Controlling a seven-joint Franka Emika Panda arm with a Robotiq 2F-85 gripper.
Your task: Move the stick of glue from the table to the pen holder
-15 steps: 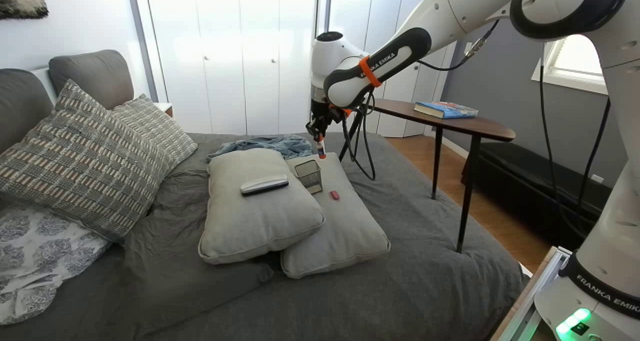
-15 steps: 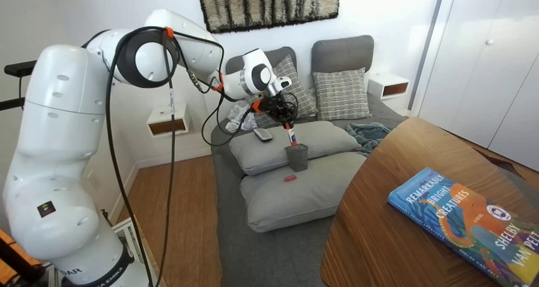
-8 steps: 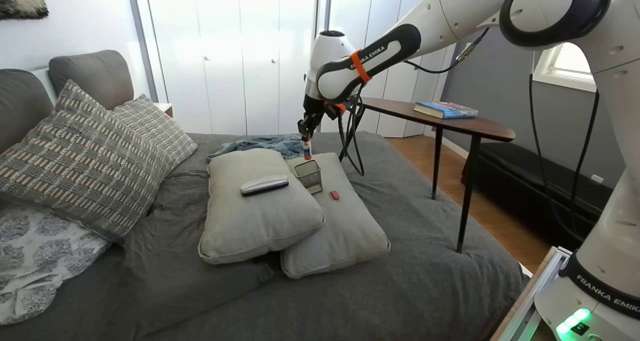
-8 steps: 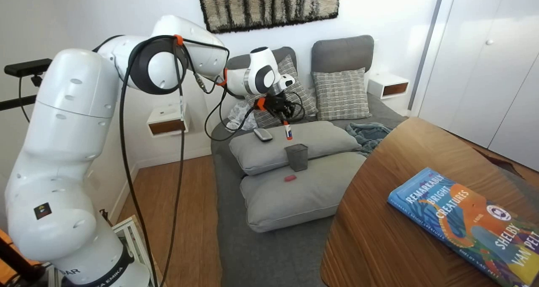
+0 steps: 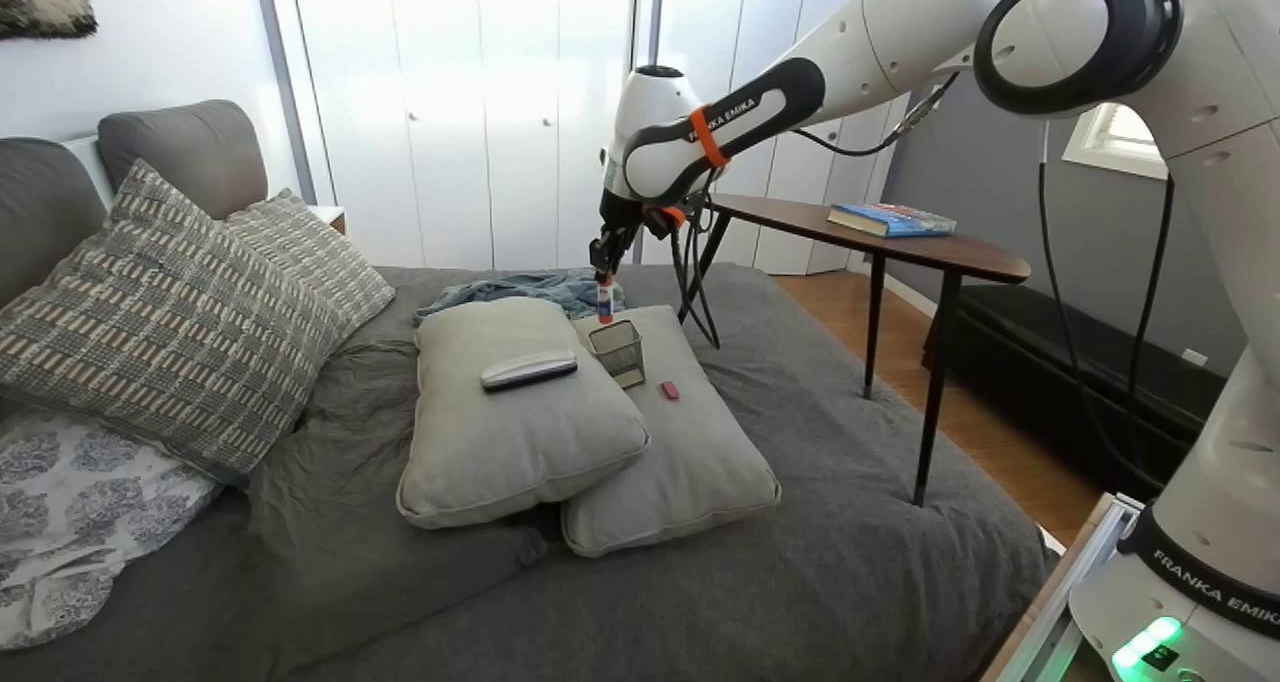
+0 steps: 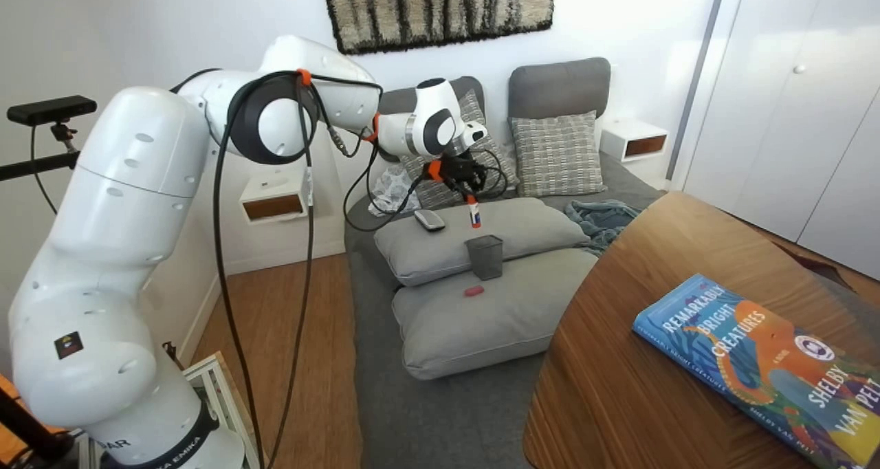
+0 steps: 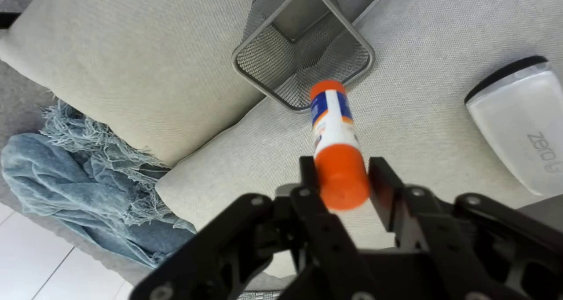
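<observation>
Jaws drawn in to the width of the glue stick (image 7: 335, 128), gripping one orange end. It hangs near the pen holder (image 6: 485, 259), higher than its rim; in wrist view the free end overlaps that rim. Whether over the opening: cannot tell. Red block (image 5: 669, 390) on pillow (image 5: 700, 482) beside the pen holder.

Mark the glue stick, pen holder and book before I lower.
Glue stick (image 7: 336, 133): wrist view, white label band.
Pen holder (image 6: 487, 260): in an exterior view, outer wall.
Book (image 6: 763, 364): in an exterior view, front cover.

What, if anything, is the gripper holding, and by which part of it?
The glue stick, by its upper orange end, pinched in the gripper.
</observation>
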